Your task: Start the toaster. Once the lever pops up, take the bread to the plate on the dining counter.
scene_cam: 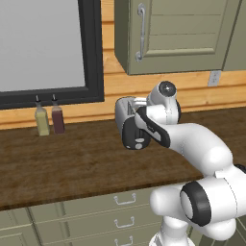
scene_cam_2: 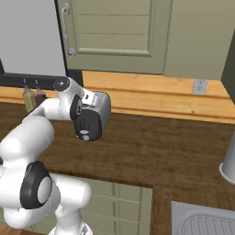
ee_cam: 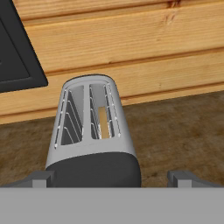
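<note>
Nearest, in the hand view, the tool point(ee_cam: 112, 178) shows two small dark finger tips point(ee_cam: 40, 178) set wide apart, one at each side of the toaster point(ee_cam: 89, 131), with nothing held between them; the jaws stand fully spread. Between those tips lies the toaster's glossy black end face, rounded at its corners. Behind it the body is smooth chrome-silver, a rounded loaf shape with two long top slots lined with thin wire guides. One flat tan slice of bread point(ee_cam: 103, 123) sits low in the right-hand slot; the other slot shows no bread.

In the left base view the toaster point(scene_cam: 129, 126) stands on the table point(scene_cam: 72, 163), a dark brown wood-grain top, partly behind the white arm. On its black end face the pale lever point(scene_cam: 138, 144) shows as a small light tab low down. The right base view shows the same black face point(scene_cam_2: 88, 125) with the tab near its lower edge.

Below the table's front edge are pale grey-green drawers point(scene_cam: 124, 198) with three curved metal handles in sight. Farther back, two slim bottles point(scene_cam: 50, 119) stand side by side against the wall, one yellowish, one dark red. Behind them run light wooden planks, a black-framed window point(scene_cam: 48, 48), one wall socket point(scene_cam: 214, 78), and an upper cabinet point(scene_cam: 178, 33) with a single vertical bar handle.
</note>
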Tool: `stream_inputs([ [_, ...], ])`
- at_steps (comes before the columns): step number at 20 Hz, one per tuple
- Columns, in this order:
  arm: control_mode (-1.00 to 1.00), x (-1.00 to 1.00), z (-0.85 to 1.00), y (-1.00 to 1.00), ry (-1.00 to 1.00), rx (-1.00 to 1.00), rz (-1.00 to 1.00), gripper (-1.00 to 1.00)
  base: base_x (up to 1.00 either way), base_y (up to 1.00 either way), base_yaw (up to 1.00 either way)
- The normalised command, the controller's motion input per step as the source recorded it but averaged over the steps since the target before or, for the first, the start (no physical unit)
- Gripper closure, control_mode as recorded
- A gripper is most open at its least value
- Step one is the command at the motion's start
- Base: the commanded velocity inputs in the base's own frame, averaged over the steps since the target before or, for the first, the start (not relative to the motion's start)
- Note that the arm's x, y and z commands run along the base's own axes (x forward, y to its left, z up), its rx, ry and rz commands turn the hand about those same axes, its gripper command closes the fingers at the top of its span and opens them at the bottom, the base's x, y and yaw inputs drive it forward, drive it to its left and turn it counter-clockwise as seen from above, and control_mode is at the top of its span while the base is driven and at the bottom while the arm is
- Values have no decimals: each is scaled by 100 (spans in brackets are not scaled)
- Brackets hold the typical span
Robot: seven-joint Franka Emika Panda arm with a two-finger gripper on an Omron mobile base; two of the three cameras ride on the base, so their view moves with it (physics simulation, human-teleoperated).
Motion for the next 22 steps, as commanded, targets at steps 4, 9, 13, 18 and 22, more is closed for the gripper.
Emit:
stream_inputs([
  [4,-100,0,0,0,0,0,0,-100,0,0,0],
  [9,-100,0,0,0,0,0,0,-100,0,0,0],
  [13,-100,0,0,0,0,0,0,-100,0,0,0],
  [18,-100,0,0,0,0,0,0,-100,0,0,0],
  [22,-100,0,0,0,0,0,0,-100,0,0,0],
])
